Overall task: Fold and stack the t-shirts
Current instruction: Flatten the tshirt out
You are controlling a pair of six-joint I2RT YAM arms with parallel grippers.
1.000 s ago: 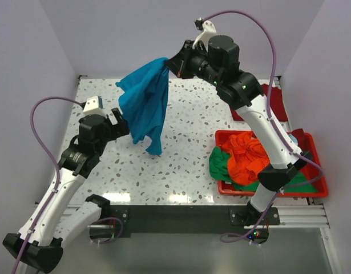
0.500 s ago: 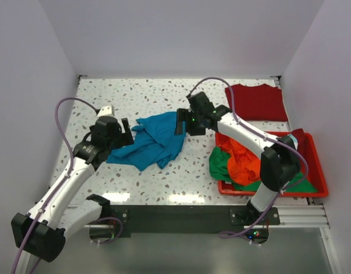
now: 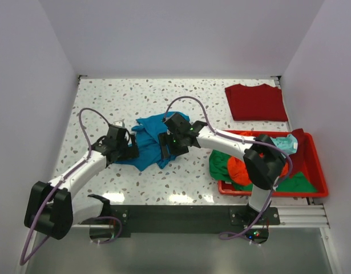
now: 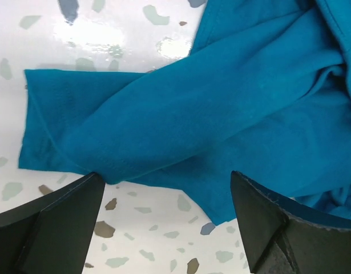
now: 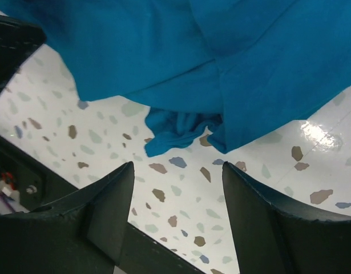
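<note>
Shirt (image 3: 148, 145) crumpled on table (image 3: 192, 103)
Left fingers (image 4: 44, 228) and right fingers (image 5: 266, 222) both spread apart over it — gripping nothing.

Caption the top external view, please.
Open left gripper and open right gripper flank the crumpled teal-blue t-shirt on the table; folded dark red t-shirt beyond the red bin.

I count six t-shirts: teal-blue t-shirt (image 3: 149, 145), two dark red t-shirts (image 3: 256, 103), orange t-shirt (image 3: 238, 169), green t-shirt (image 3: 219, 162), pale aqua t-shirt (image 3: 285, 142). One red bin (image 3: 313, 194), one counter (image 3: 107, 97), two end effectors: left end effector (image 3: 129, 149), right end effector (image 3: 165, 149).
</note>
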